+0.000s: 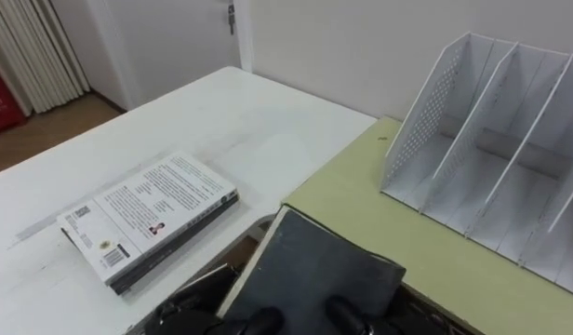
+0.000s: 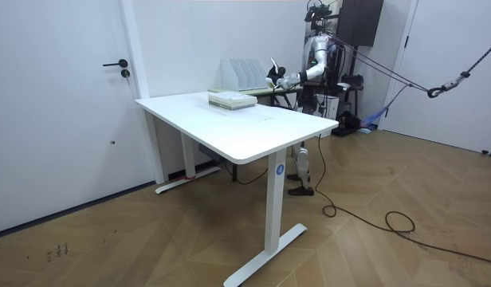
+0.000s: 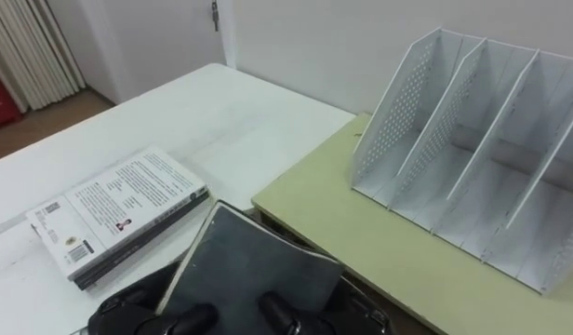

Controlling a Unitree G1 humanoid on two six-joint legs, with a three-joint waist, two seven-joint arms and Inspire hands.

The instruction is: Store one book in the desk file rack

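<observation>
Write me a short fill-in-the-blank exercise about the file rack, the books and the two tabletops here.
1. The file rack stands on the pale ___ desk.
2. The rack's compartments are all ___.
3. The stack of books lies flat on the ___ table.
4. The left hand grips a dark ___, not yet in the rack.

Missing words: green; empty; white; book

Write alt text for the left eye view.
Robot's left hand holds a dark book at bottom centre, short of the empty white file rack on the green desk at right. A stack of books lies on the white table at left.
</observation>
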